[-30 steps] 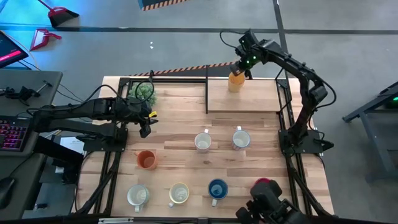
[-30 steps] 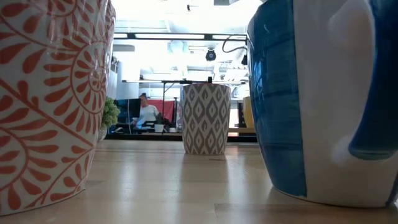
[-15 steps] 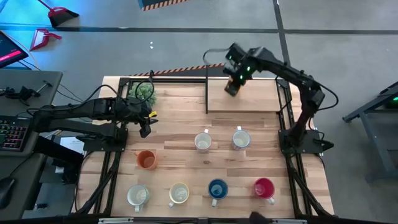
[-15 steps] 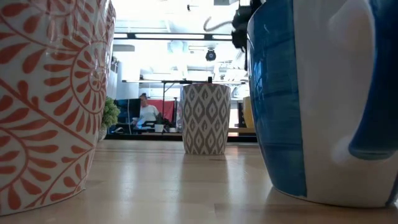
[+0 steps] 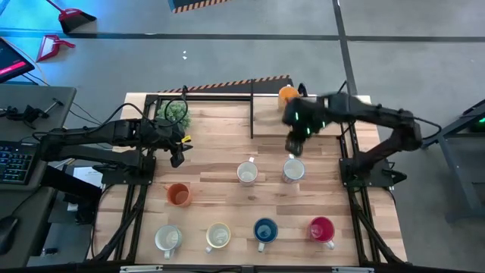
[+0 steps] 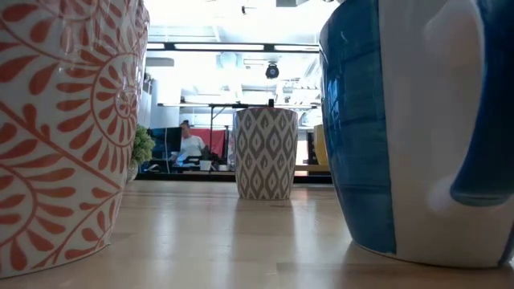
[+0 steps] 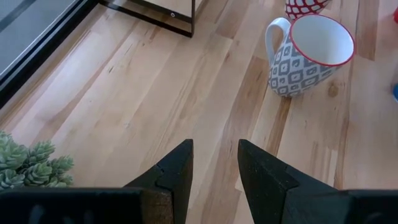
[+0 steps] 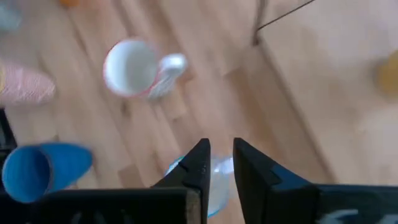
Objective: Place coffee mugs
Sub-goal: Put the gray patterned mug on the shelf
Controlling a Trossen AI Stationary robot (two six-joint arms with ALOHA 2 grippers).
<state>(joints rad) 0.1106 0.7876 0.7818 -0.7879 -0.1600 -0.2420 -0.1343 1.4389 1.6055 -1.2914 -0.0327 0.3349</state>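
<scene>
Front row of mugs [image 5: 264,230] sits untouched. Right gripper [image 5: 294,145] hangs empty right above the white mug [image 5: 293,170], fingers only slightly parted, too high to knock it over. Orange mug [image 5: 287,94] stands at the back. Left gripper [image 7: 214,163], slightly spread, waits.

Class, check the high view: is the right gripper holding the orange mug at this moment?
No. The orange mug stands alone on the raised board at the table's far edge, while the right gripper hovers empty above a white mug.
</scene>
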